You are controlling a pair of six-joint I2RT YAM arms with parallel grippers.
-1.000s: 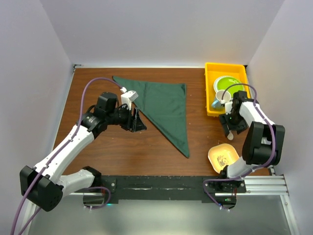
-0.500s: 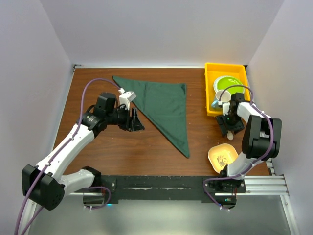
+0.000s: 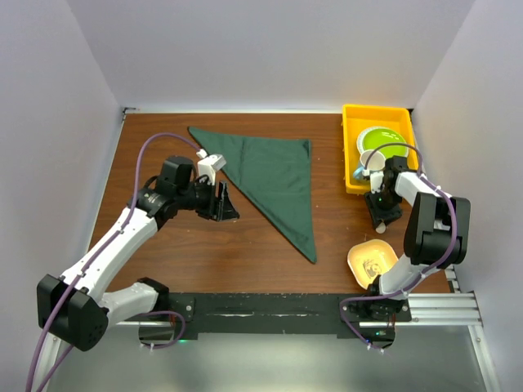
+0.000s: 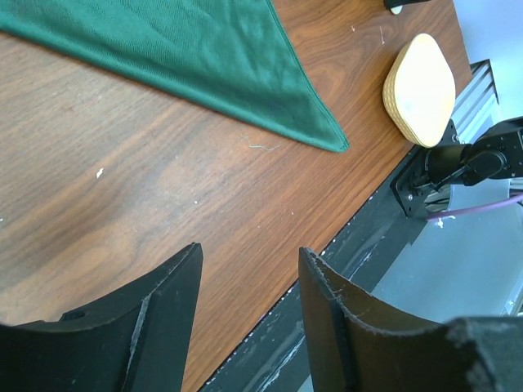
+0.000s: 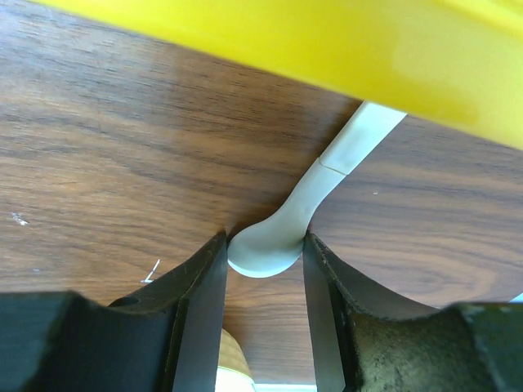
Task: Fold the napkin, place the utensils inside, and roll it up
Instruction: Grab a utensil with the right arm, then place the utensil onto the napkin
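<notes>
Collecting the spoon (image 5: pixel 282 233) with the right hand (image 5: pixel 265 249) — judged to be the step in hand, with folding apparently complete. Locate the napkin (image 3: pixel 274 184) at the middle of the surface (image 3: pixel 204 253): dark green, folded to a flat triangle, long point toward the near edge, with nothing lying on it. Locate the spoon well apart from it, flat on the wood just beside the near wall of the yellow tray (image 5: pixel 327 33), with the handle running up to that wall.

Read the right hand as narrowed onto the spoon bowl, pinching it from both sides, with finger contact on the pale rim at left and right and no gap visible in the wrist view. Treat as a grip made but unproven, with the spoon not yet lifted.

Read the left hand (image 4: pixel 249 261) as moderately wide and holding nothing. Hovers over bare wood just beside the napkin's left slanted edge, touching neither cloth nor wood as far as can be told.

For the next move:
- Confirm the pinch.
- Lift straight up and draw the handle away from the tray wall.
- Carry leftward to the napkin and lay the spoon inside the triangle.

Expect slip risk — smooth, curved bowl, narrow contact. Keep clear of the cream dish (image 3: pixel 372 261) lying nearer the front edge. Reserve the left hand for steadying the cloth and starting the roll.
</notes>
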